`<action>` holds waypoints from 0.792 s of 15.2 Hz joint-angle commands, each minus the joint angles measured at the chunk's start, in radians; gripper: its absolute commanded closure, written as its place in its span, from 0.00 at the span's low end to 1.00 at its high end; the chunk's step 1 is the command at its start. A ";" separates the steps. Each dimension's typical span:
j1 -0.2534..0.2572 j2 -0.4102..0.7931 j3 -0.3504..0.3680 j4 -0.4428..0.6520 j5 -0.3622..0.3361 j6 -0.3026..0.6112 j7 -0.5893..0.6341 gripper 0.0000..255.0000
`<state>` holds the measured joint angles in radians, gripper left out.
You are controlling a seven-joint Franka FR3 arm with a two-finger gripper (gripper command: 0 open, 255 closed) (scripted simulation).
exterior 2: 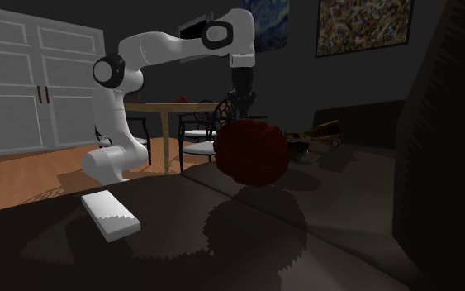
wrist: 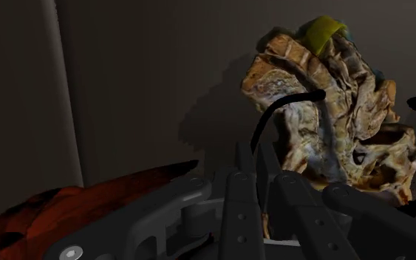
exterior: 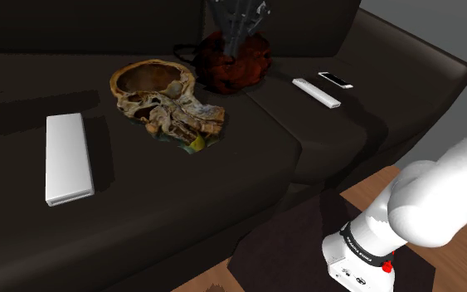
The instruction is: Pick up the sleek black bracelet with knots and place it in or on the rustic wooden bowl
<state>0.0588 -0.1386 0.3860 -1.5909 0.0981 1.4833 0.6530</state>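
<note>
Bracelet (wrist: 296, 97): a thin, smooth black cord bent in an open loop. It is caught at the fingertips and hangs up off the seat, and in the wrist view its arc crosses in front of the bowl.
Gripper (wrist: 261, 166): black, with fingers drawn narrow and pinching the cord. It points down above the red ball in the shoulder view (exterior: 238, 29) and the second exterior view (exterior 2: 240, 93).
Bowl (exterior: 132, 99): tan-brown gnarled wood with a round hollow and a ragged, knotty lobe on one side. It rests on the seat just beside the red ball.
Red ball (exterior: 235, 66): dark red with a lumpy, ruffled surface.
Sofa (exterior: 223, 182): dark, matte cushions.
White box (exterior: 67, 158): a flat, smooth slab, well apart from the bowl.
Remote (exterior: 315, 92): a slim white bar.
Phone (exterior: 336, 80): small, flat, near the remote.
</note>
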 commanded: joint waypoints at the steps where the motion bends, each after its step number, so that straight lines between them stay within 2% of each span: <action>1: 0.010 0.084 0.025 0.088 -0.030 -0.007 0.037 1.00; 4: 0.044 0.225 0.061 0.249 -0.091 -0.037 0.100 1.00; 12: 0.034 0.174 0.051 0.077 -0.068 0.087 0.080 1.00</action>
<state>0.0932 0.0362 0.4374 -1.4968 0.0294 1.5543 0.7348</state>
